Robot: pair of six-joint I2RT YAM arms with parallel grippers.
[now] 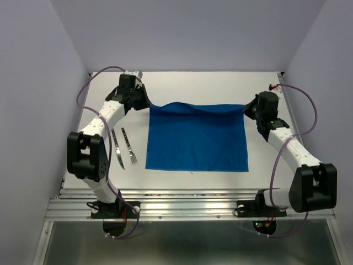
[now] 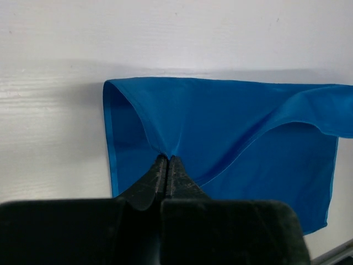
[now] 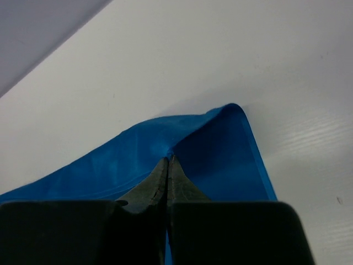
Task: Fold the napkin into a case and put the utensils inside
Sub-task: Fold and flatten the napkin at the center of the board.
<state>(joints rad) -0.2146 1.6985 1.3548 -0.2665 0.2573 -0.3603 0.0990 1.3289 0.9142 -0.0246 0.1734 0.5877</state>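
A white table (image 1: 193, 88) stands between plain pale walls (image 1: 33, 83), and we read it from the left. By the left arm the knife (image 1: 117, 150) and the fork (image 1: 129, 148) lie side by side, just beside the left edge of the napkin (image 1: 196, 138) but not touching it. The left claw (image 2: 167, 161) is clenched on the napkin's far left corner, with the cloth pinched between its tips and lifted a little off the table. The blue napkin lies spread in the middle, its near edge flat and its far edge raised and sagging between the two grips. On the right, the right claw (image 3: 168, 161) is clenched on the far right corner in the same way.

We judge that carrying the far edge toward the near one comes next, and several things could spoil it. Each pinch takes only a small bit of thin cloth, so a sharp tug could slip a corner free. If the arms travel unevenly, the fold would land skewed and the case crooked. If they draw apart, the whole cloth could drag. A low sweep on the left might also knock the knife and fork
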